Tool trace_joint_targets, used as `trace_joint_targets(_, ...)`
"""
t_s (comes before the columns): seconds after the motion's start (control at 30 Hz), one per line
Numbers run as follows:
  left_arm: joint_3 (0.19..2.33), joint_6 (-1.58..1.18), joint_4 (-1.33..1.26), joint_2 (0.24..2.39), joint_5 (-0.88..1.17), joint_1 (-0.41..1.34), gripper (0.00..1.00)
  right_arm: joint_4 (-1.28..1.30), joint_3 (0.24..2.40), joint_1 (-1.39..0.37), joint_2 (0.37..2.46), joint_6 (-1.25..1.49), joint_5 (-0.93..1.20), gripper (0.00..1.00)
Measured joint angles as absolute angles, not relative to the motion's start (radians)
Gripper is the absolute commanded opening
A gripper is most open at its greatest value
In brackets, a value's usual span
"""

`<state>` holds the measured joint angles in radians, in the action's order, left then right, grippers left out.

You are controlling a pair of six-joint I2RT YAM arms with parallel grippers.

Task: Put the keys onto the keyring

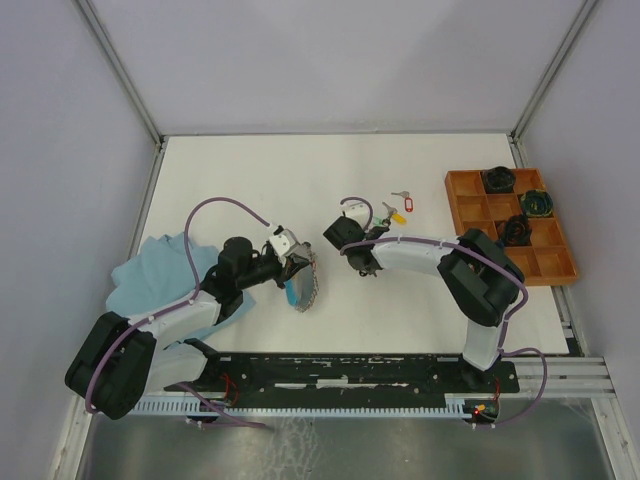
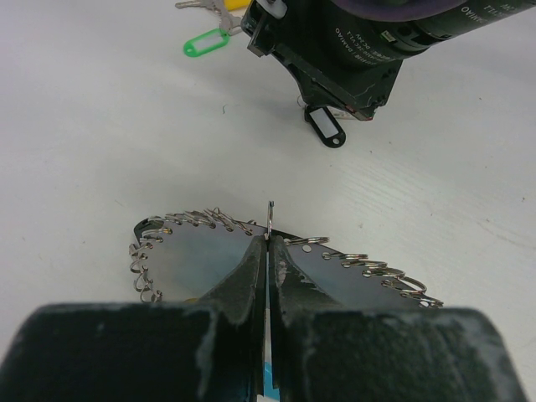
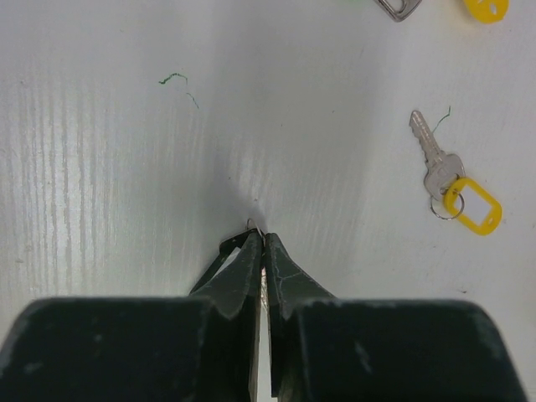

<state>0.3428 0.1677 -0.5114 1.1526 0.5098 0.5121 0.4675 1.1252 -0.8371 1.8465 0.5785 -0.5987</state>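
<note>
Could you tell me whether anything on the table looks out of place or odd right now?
Nothing is spilled or damaged. A blue cloth lies crumpled over the left edge of the table, and thin green thread scraps lie loose on the surface, one beside the yellow-tagged key.

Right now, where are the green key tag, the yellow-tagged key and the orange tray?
green key tag (image 2: 205, 42): left wrist view, tag's middle.
yellow-tagged key (image 3: 441, 173): right wrist view, silver head.
orange tray (image 1: 553, 262): top external view, bare compartment.
</note>
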Motion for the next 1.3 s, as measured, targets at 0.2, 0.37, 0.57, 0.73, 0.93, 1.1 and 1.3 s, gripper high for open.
trace_joint_targets(0.2,0.343,0.168,-0.511,1.153,0.512,0.512,0.03,0.453,1.113,-0.837,1.837,0.57,-0.592,0.01)
trace_joint_targets(0.37,0.343,0.168,-0.511,1.153,0.529,0.512,0.03,0.403,1.047,-0.837,1.773,0.514,-0.54,0.01)
trace_joint_targets(0.57,0.343,0.168,-0.511,1.151,0.541,0.512,0.03,0.284,0.962,-0.836,1.634,0.365,-0.426,0.01)
trace_joint_targets(0.73,0.343,0.169,-0.512,1.147,0.57,0.512,0.03,0.195,0.891,-0.836,1.475,0.23,-0.342,0.01)
trace_joint_targets(0.93,0.343,0.175,-0.512,1.142,0.633,0.512,0.03,0.176,0.876,-0.836,1.346,0.072,-0.221,0.01)
trace_joint_targets(1.1,0.343,0.207,-0.512,1.138,0.693,0.512,0.03,0.142,0.85,-0.836,1.261,-0.053,-0.057,0.01)
trace_joint_targets(1.3,0.321,0.222,-0.593,1.148,0.739,0.512,0.03,0.077,0.749,-0.836,1.146,-0.165,0.097,0.01)
